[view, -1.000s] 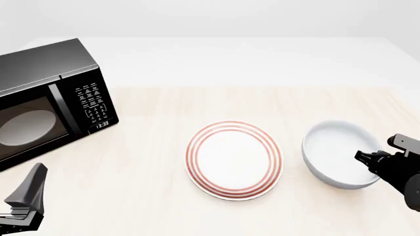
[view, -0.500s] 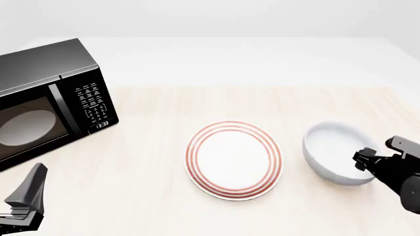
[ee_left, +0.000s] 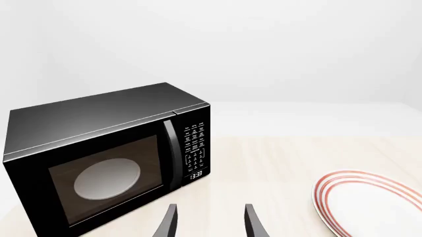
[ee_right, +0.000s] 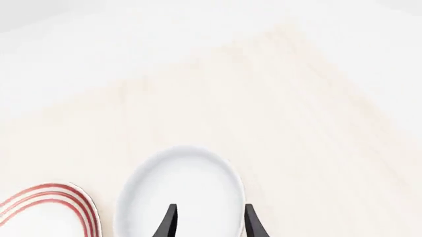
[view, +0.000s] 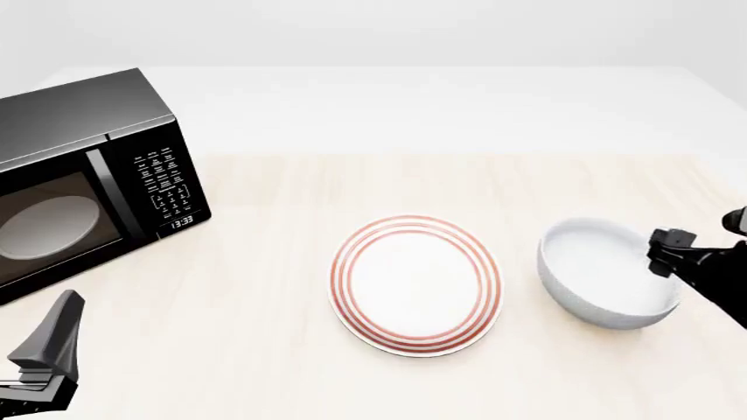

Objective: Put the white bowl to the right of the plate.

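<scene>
Right pincer (view: pixel 663 249) now higher over glossy white bowl (view: pixel 604 273).

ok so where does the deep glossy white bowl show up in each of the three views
Front view: the deep glossy white bowl sits at the right, beside the flat red-ringed plate, with the right gripper over its right rim.
Right wrist view: the bowl fills the lower middle, the gripper's open fingertips over it.
Left wrist view: the bowl is not in it.
Shared landmark: the red-ringed plate shows in all three.
</scene>
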Action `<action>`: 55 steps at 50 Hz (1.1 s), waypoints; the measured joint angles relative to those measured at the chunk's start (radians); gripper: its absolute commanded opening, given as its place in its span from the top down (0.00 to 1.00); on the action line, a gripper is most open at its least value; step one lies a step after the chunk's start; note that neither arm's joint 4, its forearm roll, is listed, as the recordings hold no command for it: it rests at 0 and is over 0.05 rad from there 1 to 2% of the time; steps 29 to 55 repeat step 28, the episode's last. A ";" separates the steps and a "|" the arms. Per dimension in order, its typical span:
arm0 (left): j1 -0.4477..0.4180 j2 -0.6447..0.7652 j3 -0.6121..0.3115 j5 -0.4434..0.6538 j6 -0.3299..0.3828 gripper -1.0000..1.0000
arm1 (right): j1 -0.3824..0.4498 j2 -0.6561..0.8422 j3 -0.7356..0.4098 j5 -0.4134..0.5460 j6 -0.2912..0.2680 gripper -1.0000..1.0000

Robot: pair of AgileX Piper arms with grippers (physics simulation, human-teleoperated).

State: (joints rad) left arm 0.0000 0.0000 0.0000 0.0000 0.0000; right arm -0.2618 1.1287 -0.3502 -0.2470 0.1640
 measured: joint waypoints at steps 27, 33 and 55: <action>0.000 0.000 0.000 0.000 0.000 0.00 | 0.367 -0.500 -0.023 0.245 -0.029 0.00; 0.000 0.000 0.000 0.000 0.000 0.00 | 0.378 -0.510 -0.015 0.239 -0.029 0.00; 0.000 0.000 0.000 0.000 0.000 0.00 | 0.378 -0.510 -0.015 0.239 -0.029 0.00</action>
